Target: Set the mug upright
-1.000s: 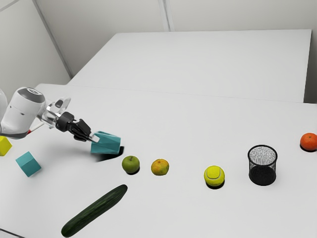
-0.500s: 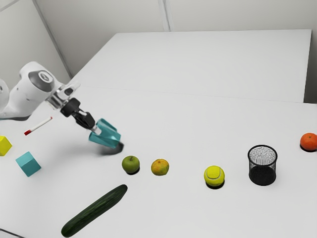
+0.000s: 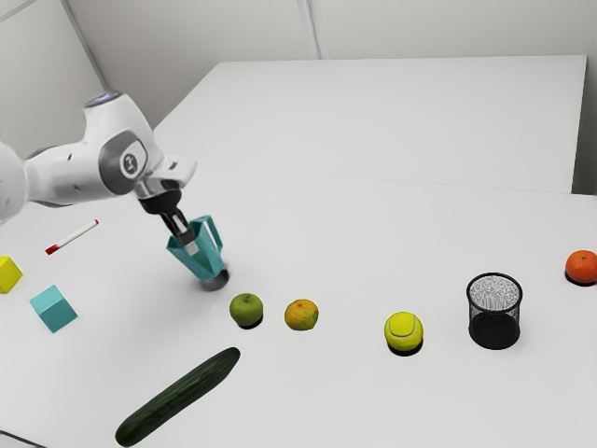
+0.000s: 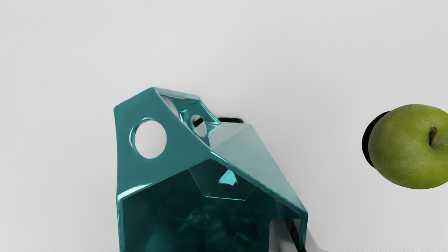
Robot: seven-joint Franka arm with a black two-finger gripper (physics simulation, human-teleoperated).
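The teal faceted mug [image 3: 208, 264] leans in the exterior view, its open mouth up toward the hand and its base low beside a dark shadow; whether the base touches the table I cannot tell. My gripper [image 3: 189, 245] comes down from above at the mouth. In the wrist view the mug [image 4: 182, 154] shows its dark inside and a handle with a round hole. There my gripper [image 4: 298, 238] pinches the mug's wall, one finger inside the mouth and the other outside.
A green apple [image 3: 246, 309] is close to the mug, with a mandarin [image 3: 301, 315] beyond it. Nearer the camera lies a cucumber [image 3: 177, 399]. A teal cube [image 3: 53, 310], yellow cube [image 3: 7, 274] and marker [image 3: 73, 237] sit toward the exterior view's left.
My hand has risen and swung to a steeper angle, tilting the mug from lying on its side to nearly upright. The marker, earlier mostly behind the arm, has come into view.
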